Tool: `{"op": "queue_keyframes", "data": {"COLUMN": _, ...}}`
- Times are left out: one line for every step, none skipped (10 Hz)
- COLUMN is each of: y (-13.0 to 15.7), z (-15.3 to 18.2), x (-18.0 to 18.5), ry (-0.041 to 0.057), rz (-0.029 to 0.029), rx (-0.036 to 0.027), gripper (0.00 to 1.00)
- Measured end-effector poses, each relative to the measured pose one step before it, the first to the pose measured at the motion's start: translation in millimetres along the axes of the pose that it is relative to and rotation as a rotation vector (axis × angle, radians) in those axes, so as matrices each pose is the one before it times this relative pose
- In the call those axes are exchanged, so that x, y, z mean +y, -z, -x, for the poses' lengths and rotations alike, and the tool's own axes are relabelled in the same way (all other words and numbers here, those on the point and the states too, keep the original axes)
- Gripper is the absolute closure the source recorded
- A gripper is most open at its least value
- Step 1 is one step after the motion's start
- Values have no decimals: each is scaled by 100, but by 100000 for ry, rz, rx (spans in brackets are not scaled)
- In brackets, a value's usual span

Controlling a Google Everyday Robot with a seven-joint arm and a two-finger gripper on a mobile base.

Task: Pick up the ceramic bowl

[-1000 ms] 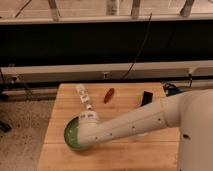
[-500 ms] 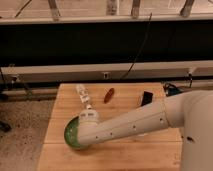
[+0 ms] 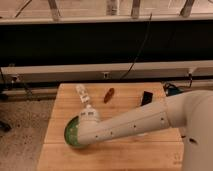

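pincer [image 3: 80, 131] closed, at green ceramic bowl [image 3: 69, 135]

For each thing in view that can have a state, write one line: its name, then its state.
ceramic bowl: upright, partly covered by the arm
gripper: fingers shut, at the bowl
plastic bottle: lying on its side

the ceramic bowl [image 3: 71, 134] sits on the table [image 3: 127, 102], front left; the gripper [image 3: 88, 118] over its right side; a bottle [image 3: 83, 94] just behind
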Motion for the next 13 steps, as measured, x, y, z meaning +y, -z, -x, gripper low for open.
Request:
{"op": "queue_keyframes", "data": {"y": 78, "z": -34, "x": -26, "ry": 45, "rz": -135, "rx": 114, "gripper": 100}}
{"op": "queue_keyframes", "data": {"y": 34, "z": -11, "x": -12, "ry": 62, "rz": -185, "rx": 46, "gripper": 100}}
{"op": "queue_keyframes", "data": {"y": 62, "z": -67, "x": -10, "ry": 99, "rz": -68, "rx": 93, "gripper": 100}}
{"op": "queue_keyframes", "data": {"y": 156, "z": -121, "x": -42, "ry": 2, "rz": -211, "rx": 205, "gripper": 100}}
{"op": "queue_keyframes", "data": {"y": 40, "z": -82, "x": 22, "ry": 41, "rz": -112, "rx": 155, "gripper": 100}}
{"op": "queue_keyframes", "data": {"y": 77, "z": -21, "x": -20, "ry": 159, "rz": -74, "rx": 10, "gripper": 100}}
{"op": "queue_keyframes", "data": {"y": 108, "z": -43, "x": -91, "ry": 98, "rz": -266, "rx": 23, "gripper": 100}}
{"op": "queue_keyframes", "data": {"y": -5, "z": -25, "x": 14, "ry": 69, "rz": -19, "rx": 102, "gripper": 100}}
{"op": "queue_keyframes", "data": {"y": -9, "z": -8, "x": 11, "ry": 59, "rz": -62, "rx": 60, "gripper": 100}}
{"op": "queue_keyframes", "data": {"y": -15, "z": -16, "x": 19, "ry": 39, "rz": -99, "rx": 63, "gripper": 100}}
{"op": "queue_keyframes", "data": {"y": -5, "z": -14, "x": -13, "ry": 70, "rz": -83, "rx": 89, "gripper": 100}}
{"op": "queue_keyframes", "data": {"y": -10, "z": -3, "x": -13, "ry": 103, "rz": -192, "rx": 81, "gripper": 100}}
{"op": "queue_keyframes", "data": {"y": -13, "z": -3, "x": -24, "ry": 114, "rz": -183, "rx": 98, "gripper": 100}}
